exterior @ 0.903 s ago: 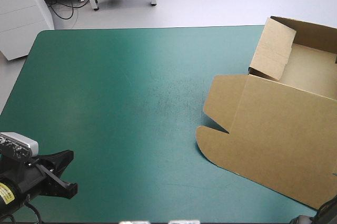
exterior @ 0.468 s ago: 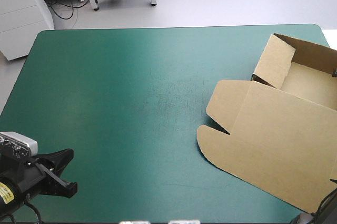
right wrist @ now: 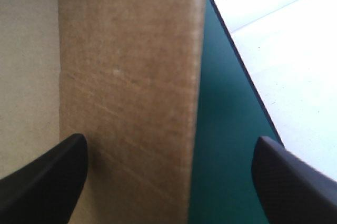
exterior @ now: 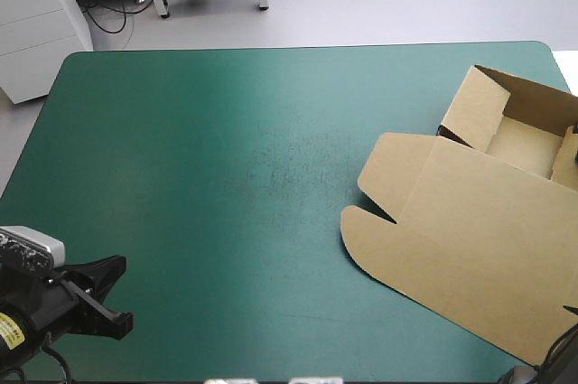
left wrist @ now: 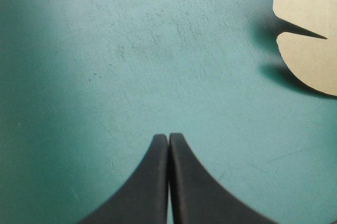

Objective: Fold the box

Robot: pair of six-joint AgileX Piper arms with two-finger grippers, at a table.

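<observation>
Box (exterior: 470, 248) on the table's (exterior: 226, 149) right side.
Its raised walls stand toward the far right corner, the lid (exterior: 452, 221) flat nearer; the left gripper (exterior: 116, 298) sits over the near left corner.

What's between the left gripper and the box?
Only bare teal-green cover separates the shut left gripper from the box; the high and left wrist views both show it.

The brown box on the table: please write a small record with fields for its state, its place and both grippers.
thing: brown cut-board box
state: open tray, walls raised, lid lying flat
place: right side of the teal-green table cover
left gripper: black fingers shut, over bare cover, apart from the box
right gripper: fingers open, a raised box wall between them
</observation>
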